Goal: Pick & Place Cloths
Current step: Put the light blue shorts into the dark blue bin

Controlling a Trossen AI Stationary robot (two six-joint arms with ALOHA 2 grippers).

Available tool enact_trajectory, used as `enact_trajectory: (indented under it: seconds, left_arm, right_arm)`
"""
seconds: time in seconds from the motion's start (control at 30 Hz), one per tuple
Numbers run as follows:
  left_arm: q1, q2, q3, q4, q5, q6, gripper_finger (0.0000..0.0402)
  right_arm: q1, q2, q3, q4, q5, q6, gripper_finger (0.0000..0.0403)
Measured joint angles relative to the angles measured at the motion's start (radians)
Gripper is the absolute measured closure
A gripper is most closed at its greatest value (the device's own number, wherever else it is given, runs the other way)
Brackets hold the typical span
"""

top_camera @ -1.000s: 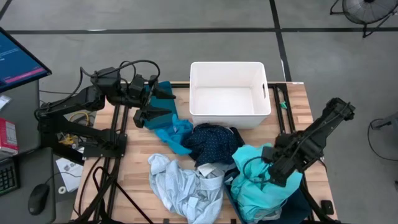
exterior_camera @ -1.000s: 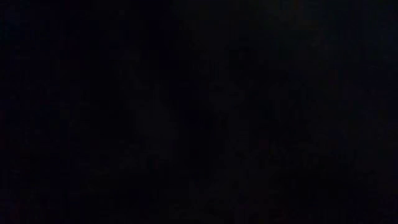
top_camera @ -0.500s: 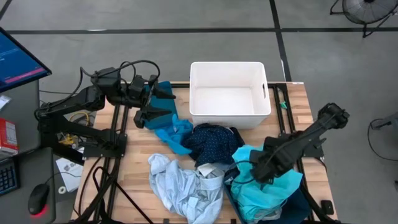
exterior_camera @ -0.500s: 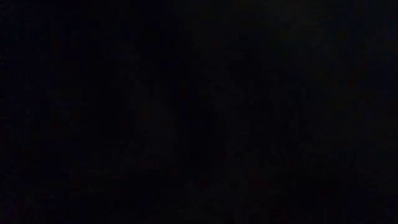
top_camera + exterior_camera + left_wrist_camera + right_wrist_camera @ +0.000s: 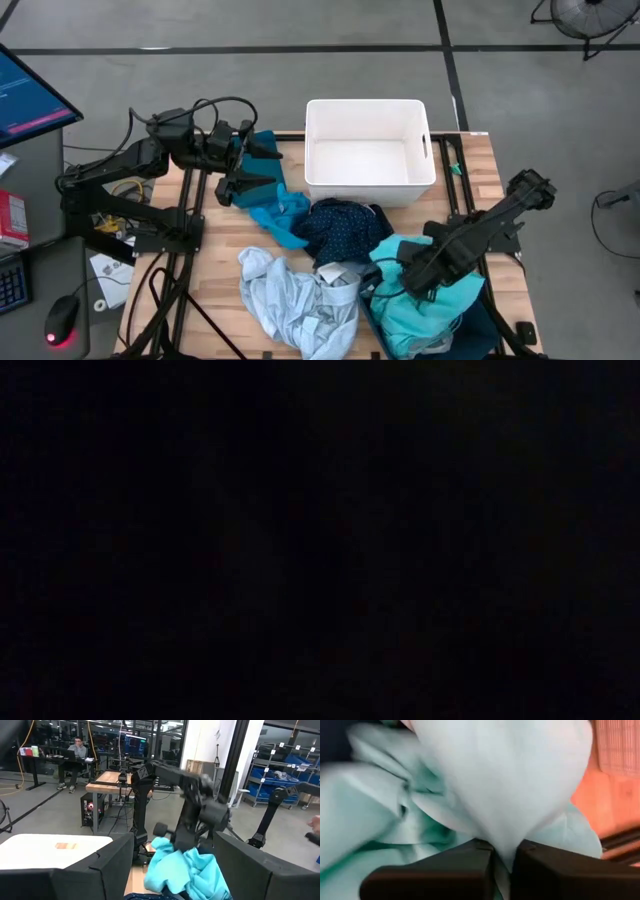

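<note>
Right wrist view alone shows fingers [image 5: 502, 865] pinching the turquoise cloth [image 5: 485, 785].

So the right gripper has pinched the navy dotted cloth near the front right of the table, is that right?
Not quite. The right gripper is shut on the turquoise cloth, not the navy dotted cloth, which lies untouched just in front of the white tub. The right wrist view shows the turquoise fabric pinched between the fingers.

Overhead view spans the table [image 5: 215, 262]; low view is black.
</note>
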Motion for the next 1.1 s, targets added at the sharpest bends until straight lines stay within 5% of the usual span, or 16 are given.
enact_trajectory:
  seconds: [0.2, 0.83, 1.1]
  left_arm:
    - [0.000, 0.000, 0.000, 0.000, 0.000, 0.000, 0.0144]
    - [0.000, 0.000, 0.000, 0.000, 0.000, 0.000, 0.0144]
    - [0.000, 0.000, 0.000, 0.001, 0.000, 0.000, 0.0144]
  right_arm:
    - [0.057, 0.006, 0.209, 0.069, 0.004, 0.114, 0.0399]
    - [0.260, 0.452, 0.209, 0.270, -0.057, 0.449, 0.0402]
    - [0.311, 0.547, 0.174, 0.369, -0.144, 0.579, 0.0403]
